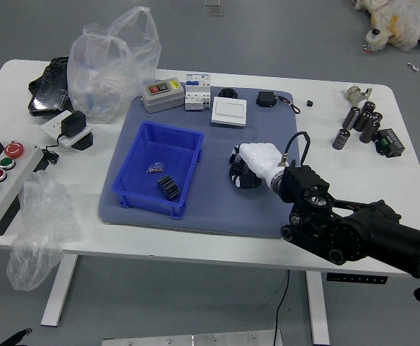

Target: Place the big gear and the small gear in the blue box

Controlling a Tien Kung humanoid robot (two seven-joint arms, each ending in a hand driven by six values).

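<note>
One gear [168,188], likely the big one, lies in the blue box [148,203]; your right hand [261,160] curls closed around the mostly hidden small gear [237,170]; an off-centre pinch could drop it; your left hand [15,336] idles bottom left.

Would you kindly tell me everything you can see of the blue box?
The blue box is open-topped and shallow, roughly rectangular, plastic-looking, with a raised rim. It sits upright on the grey-blue mat, left of the robot's right hand, which does not touch it. On its floor lie a black ribbed gear, near its right wall, and a small shiny piece.
</note>
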